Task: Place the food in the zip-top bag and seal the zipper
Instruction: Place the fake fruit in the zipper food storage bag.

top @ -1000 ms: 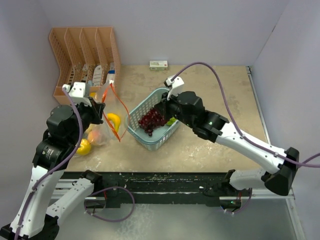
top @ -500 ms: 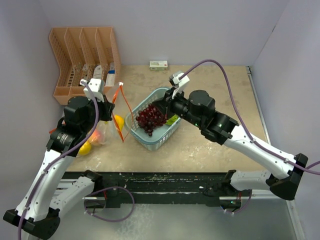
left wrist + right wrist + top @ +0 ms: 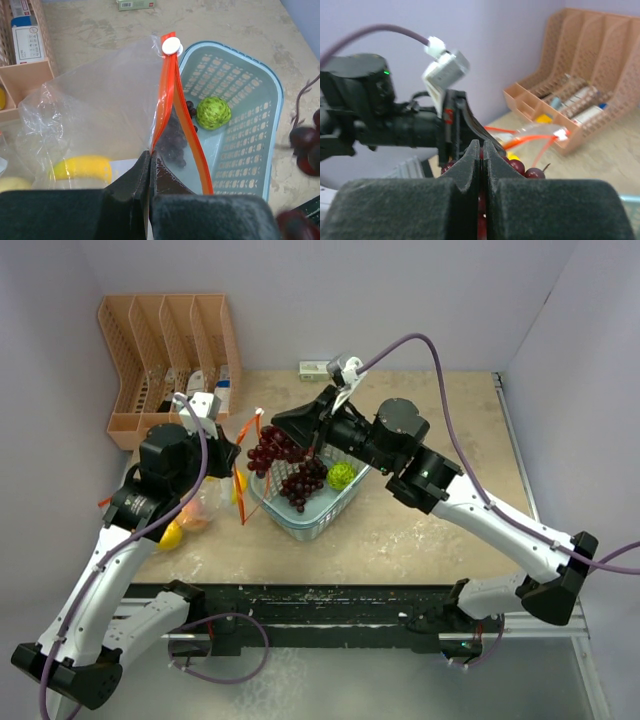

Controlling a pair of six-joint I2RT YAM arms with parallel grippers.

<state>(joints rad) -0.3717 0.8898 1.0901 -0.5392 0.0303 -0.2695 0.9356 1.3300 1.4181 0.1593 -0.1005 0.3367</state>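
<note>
My left gripper (image 3: 228, 452) (image 3: 150, 156) is shut on the edge of the clear zip-top bag (image 3: 95, 115), holding its mouth up beside the basket. The orange-red zipper (image 3: 169, 100) (image 3: 243, 475) gapes, with a white slider (image 3: 172, 46) at its far end. A yellow fruit (image 3: 82, 167) lies inside the bag. My right gripper (image 3: 285, 428) (image 3: 483, 150) is shut on the dark red grape bunch (image 3: 268, 450) (image 3: 520, 167), which hangs above the basket's left rim next to the bag mouth. Another yellow fruit (image 3: 170, 535) and a pink peach-like fruit (image 3: 195, 518) lie by the bag.
The light blue mesh basket (image 3: 335, 508) (image 3: 250, 115) holds a green ball (image 3: 342, 476) (image 3: 213, 112) and some dark grapes (image 3: 300, 485). An orange desk organizer (image 3: 165, 350) stands at the back left. A small white-green box (image 3: 316, 368) lies at the back wall.
My right gripper has lifted the grape bunch out of the basket and carried it left toward the bag mouth. My left arm has swung right, lowering the bag's edge.
</note>
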